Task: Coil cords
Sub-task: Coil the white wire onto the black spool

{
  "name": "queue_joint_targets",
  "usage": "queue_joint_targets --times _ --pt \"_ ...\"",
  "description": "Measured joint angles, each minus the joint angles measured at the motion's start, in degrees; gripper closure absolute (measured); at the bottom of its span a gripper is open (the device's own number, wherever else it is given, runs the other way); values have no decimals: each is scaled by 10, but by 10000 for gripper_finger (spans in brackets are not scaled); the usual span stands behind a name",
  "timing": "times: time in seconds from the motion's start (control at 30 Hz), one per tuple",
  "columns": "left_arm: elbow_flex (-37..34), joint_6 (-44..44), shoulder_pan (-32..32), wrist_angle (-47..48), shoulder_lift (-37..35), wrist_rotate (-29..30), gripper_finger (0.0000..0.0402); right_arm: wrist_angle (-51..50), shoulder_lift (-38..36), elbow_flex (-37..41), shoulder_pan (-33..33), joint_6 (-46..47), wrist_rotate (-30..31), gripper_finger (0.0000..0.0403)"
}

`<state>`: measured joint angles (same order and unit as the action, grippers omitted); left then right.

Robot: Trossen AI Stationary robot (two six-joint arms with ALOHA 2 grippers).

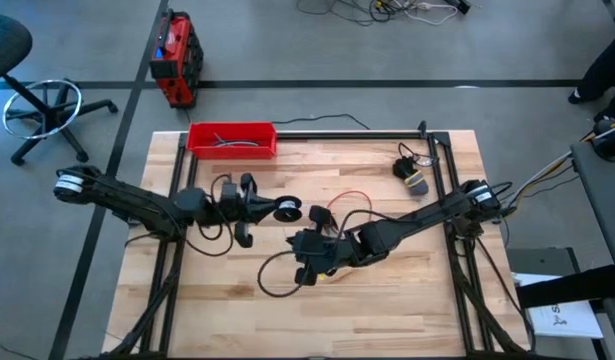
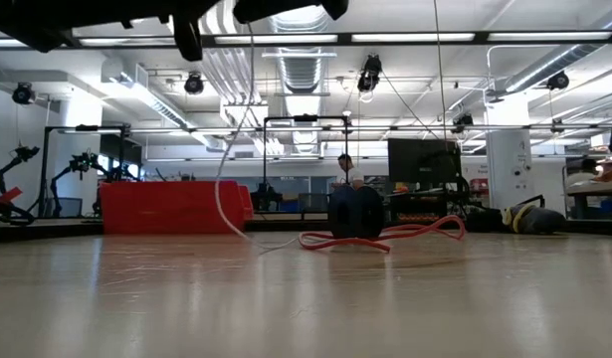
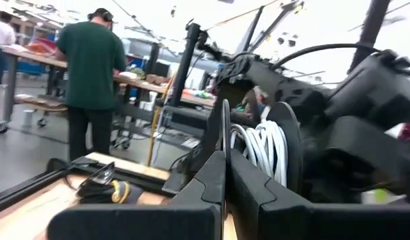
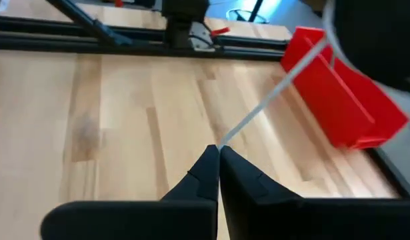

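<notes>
Two cords in play, and the white cord (image 3: pixel 263 148) is the busy one: several turns of it sit wound between two dark discs right against the left hand (image 3: pixel 226 175), whose fingers are pressed together on the edge of the near disc. From the high view that spool (image 1: pixel 286 210) sits at the tip of the left hand (image 1: pixel 270 209), out over the middle of the desk (image 1: pixel 407 300), on the near side of the red tray (image 1: pixel 231 139). One strand of the white cord (image 4: pixel 271 100) runs taut and straight into the right hand (image 4: pixel 218 155), fingers shut tight on it, with the red tray (image 4: pixel 338 93) beyond. The right hand (image 1: pixel 309 255) is low and central, its arm reaching in from the far side of the desk from the tray. Red cord (image 2: pixel 385 237) lies loose on the desk in flat loops, around a dark round lump (image 2: pixel 355 214) whose nature is hard to make out from desk level; from above, the red cord (image 1: pixel 349 197) shows as a thin loop just beyond the right hand. From the low view both arms are cut off at the top, only dark undersides showing, with the white cord (image 2: pixel 226 199) hanging down in a curve in front of the tray. A person (image 3: pixel 91 73) in a green top stands in the room behind, back turned.
</notes>
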<state>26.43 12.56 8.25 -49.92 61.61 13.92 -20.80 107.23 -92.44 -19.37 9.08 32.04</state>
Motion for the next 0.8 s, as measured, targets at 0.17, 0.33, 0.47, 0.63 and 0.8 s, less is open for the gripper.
queue_joint_targets --times 0.17,0.33,0.47,0.63,0.8 --pt "-14 0 2 4 -43 -4 401 -23 -10 -2 -14 3 45 403" --pt "-33 0 2 0 -83 -3 401 -19 -20 -2 -21 0 72 403" --pt "-40 1 2 2 -105 -4 401 -23 -21 -2 -22 3 73 403" --pt "-41 -4 2 4 -115 -34 401 -53 -23 -2 -24 6 107 403" --pt "-39 -4 1 -23 -116 -70 401 -81 -28 -1 -22 21 123 403"
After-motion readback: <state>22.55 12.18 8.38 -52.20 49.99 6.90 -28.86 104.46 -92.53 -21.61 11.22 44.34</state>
